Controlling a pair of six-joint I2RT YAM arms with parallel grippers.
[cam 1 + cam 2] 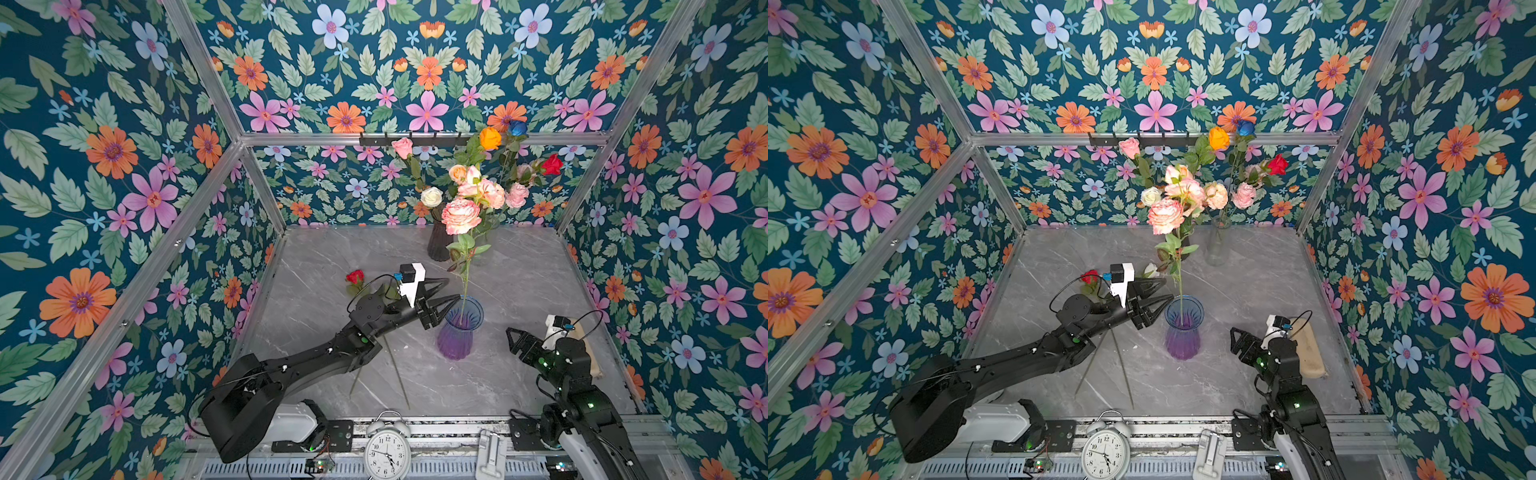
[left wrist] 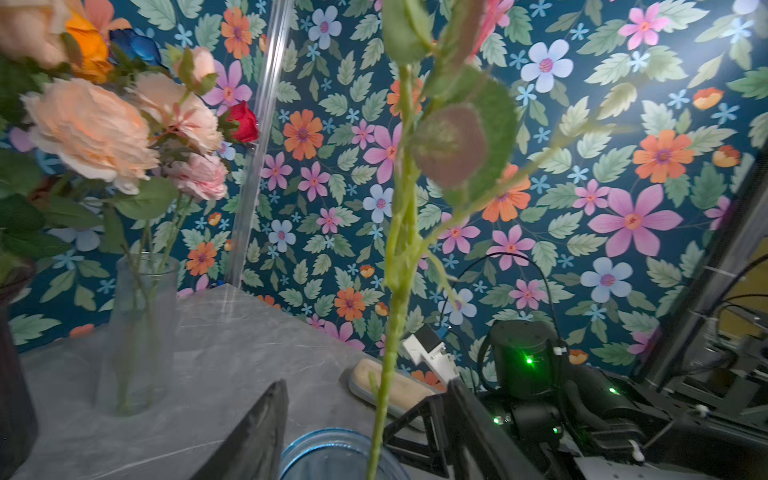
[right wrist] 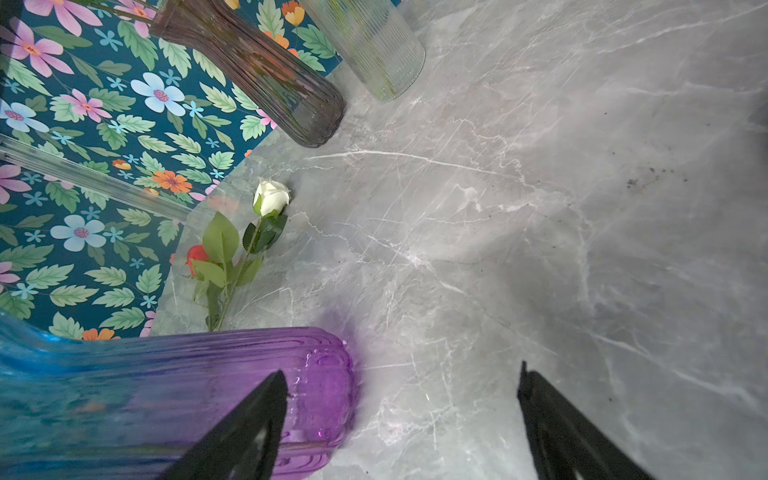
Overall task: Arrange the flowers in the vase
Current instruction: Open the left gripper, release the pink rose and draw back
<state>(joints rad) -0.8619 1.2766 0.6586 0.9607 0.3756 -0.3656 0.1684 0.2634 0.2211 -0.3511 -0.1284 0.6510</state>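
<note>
In both top views a pink peony (image 1: 460, 216) stands upright in the blue-and-purple vase (image 1: 455, 340). The left pincer (image 1: 453, 289) sits at the rim, jaws apart on either side of the stem and gripping nothing. The right pincer (image 1: 512, 338) waits near the vase, jaws apart and empty. A red rose (image 1: 355, 276) lies on the grey marbled surface (image 1: 519, 270) behind the left arm, and in a top view a white rose (image 1: 1151, 270) lies beside it. So I judge one flower placed and two left.

At the back a dark vase (image 1: 439, 245) and a clear vase (image 1: 1219, 245) stand already filled. Flowered wallpaper (image 1: 124, 166) on a metal frame (image 1: 232, 104) encloses the space, and an alarm clock (image 1: 387, 451) sits at the front edge.

In the left wrist view the peony's stem (image 2: 395, 291) rises free between the spread fingers.

In the right wrist view both loose roses lie flat beyond the vase (image 3: 324, 374), and nothing sits between the fingers.
</note>
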